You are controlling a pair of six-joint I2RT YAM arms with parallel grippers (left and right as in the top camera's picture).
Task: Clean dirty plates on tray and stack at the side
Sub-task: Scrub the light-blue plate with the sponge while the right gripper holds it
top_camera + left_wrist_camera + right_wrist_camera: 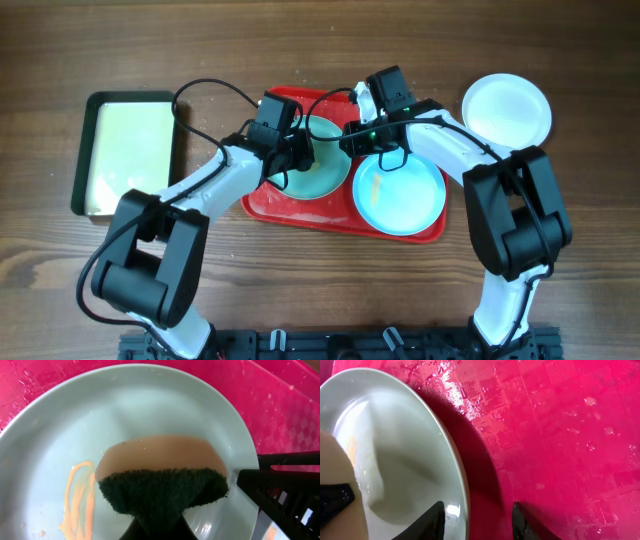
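Pinched in the left jaws, the sponge (160, 475) is pressed on the pale blue plate (150, 405), on the left half of the red tray (300, 212). An orange smear (77, 495) is seen just beside it. The plate's right rim is straddled by the spread right jaws.

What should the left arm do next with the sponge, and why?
Probably slide the sponge over the orange smear beside it on the plate, which looks unwiped. The left gripper pinches the sponge; the right gripper straddles the plate's rim.
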